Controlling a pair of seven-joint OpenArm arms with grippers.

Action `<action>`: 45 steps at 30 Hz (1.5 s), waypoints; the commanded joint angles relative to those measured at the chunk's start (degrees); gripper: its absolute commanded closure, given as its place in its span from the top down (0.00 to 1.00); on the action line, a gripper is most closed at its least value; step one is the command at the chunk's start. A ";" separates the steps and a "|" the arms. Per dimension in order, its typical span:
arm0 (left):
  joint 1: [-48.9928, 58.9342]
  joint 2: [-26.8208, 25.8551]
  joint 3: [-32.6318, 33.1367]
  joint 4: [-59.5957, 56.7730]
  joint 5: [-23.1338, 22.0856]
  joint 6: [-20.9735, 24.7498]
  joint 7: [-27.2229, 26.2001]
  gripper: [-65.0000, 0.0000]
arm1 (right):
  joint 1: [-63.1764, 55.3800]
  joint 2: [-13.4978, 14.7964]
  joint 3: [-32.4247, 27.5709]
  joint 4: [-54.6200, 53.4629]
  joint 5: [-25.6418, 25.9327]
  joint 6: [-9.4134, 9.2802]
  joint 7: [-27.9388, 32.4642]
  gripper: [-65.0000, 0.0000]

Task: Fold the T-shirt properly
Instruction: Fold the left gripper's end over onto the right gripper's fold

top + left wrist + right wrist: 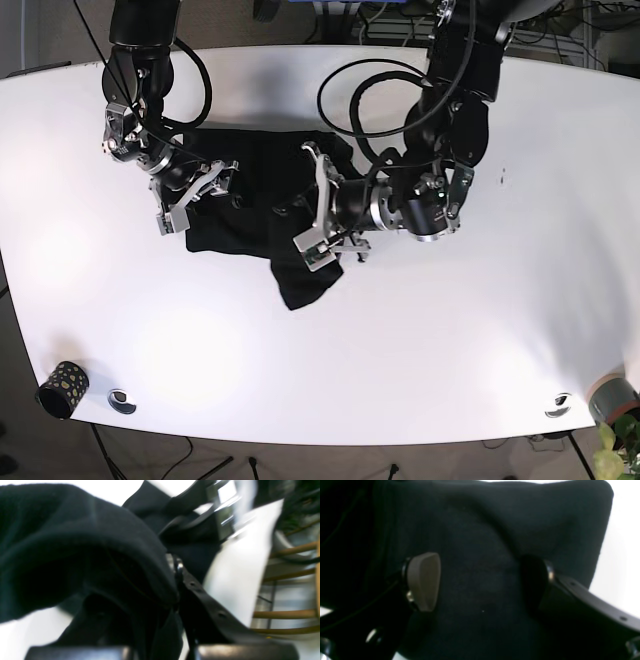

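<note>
T-shirt [262, 215] | black | bunched, one flap trailing toward table [420, 340] front

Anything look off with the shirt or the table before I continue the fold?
The black T-shirt lies bunched and uneven on the white table, with one part trailing toward the near edge rather than lying flat. The left wrist view shows cloth draped over the left tool. No damage or spills are visible.

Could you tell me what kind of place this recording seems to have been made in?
Probably a robotics lab or office: two cabled arms work a black T-shirt on a large white table, with a wooden chair beside it and cables behind.
</note>
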 commanded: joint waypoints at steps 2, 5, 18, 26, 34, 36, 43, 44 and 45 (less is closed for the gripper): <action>-1.04 2.45 -0.09 -1.82 -1.02 -0.12 -1.40 0.00 | 0.05 0.23 -0.11 0.23 -0.38 -0.17 -1.98 0.74; -2.27 4.12 -0.09 -4.19 -1.02 -0.12 -1.57 0.01 | 0.05 0.23 -0.11 0.23 -0.38 -0.17 -1.89 0.74; -5.35 5.69 -0.01 -9.03 -1.10 -0.12 -1.66 0.01 | -3.29 0.76 8.86 11.66 4.89 -0.25 -3.73 0.75; -6.23 5.69 4.13 -9.03 -1.10 -0.12 -2.63 0.01 | -3.73 1.73 15.72 14.47 9.82 -0.43 -8.39 0.74; -6.23 5.69 7.12 -9.03 -1.10 -0.12 -4.38 0.01 | -3.46 1.81 15.72 7.27 9.73 -0.61 -7.95 0.74; -6.23 5.69 7.55 -9.03 -1.10 -0.12 -4.38 0.01 | -3.29 1.81 15.72 5.68 9.64 -0.61 -7.95 0.74; -6.31 5.69 8.87 -9.03 -1.10 -0.12 -4.38 0.10 | -3.37 1.73 15.63 0.85 9.64 -0.61 -5.49 0.74; -6.31 5.69 8.96 -9.03 -1.10 -0.12 -4.38 0.16 | -3.37 1.73 15.46 -0.03 9.64 -0.61 -5.05 0.74; -6.31 5.69 9.23 -9.03 -1.10 -0.12 -4.38 0.22 | -3.46 1.73 15.46 -0.65 9.64 -0.61 -4.79 0.74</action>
